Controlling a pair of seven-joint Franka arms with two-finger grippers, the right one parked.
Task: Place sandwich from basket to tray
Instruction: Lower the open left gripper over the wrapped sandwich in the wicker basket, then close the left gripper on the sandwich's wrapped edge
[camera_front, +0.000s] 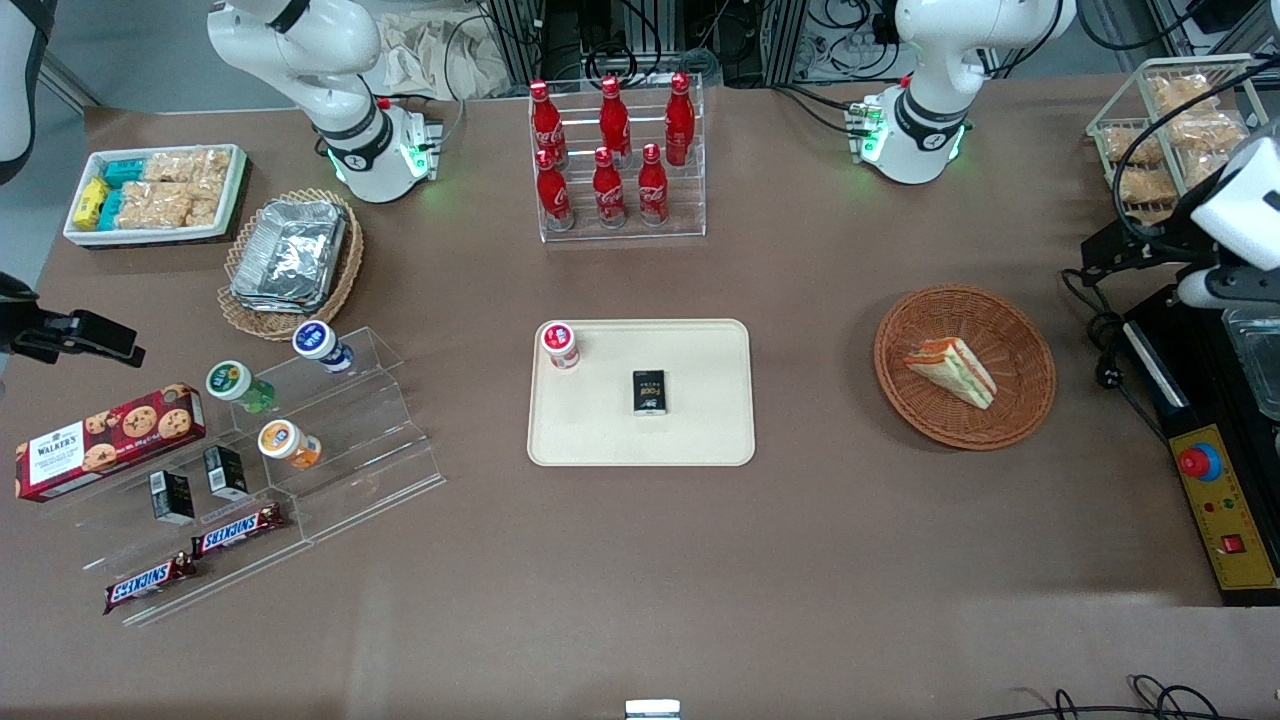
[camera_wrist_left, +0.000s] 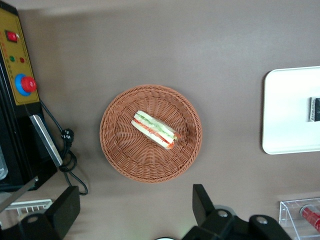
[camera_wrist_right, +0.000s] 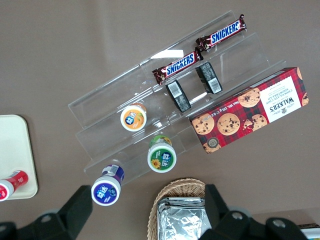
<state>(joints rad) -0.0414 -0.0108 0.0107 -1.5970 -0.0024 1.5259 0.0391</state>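
The triangular white-bread sandwich (camera_wrist_left: 154, 129) lies in the round reddish-brown wicker basket (camera_wrist_left: 116, 150), at three o'clock from the cream rectangular tray (camera_front: 700, 440). The left gripper (camera_wrist_left: 135, 210) hovers above the basket, fingers spread, holding nothing.

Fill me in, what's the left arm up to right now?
It is set up to move the sandwich from the round wicker basket to the cream tray. Nothing is picked up yet: the sandwich lies in the basket, untouched. The pincer hangs open above the table, beside the basket and clear of it. The tray already holds a small red-capped bottle and a small black box, with bare space around them.
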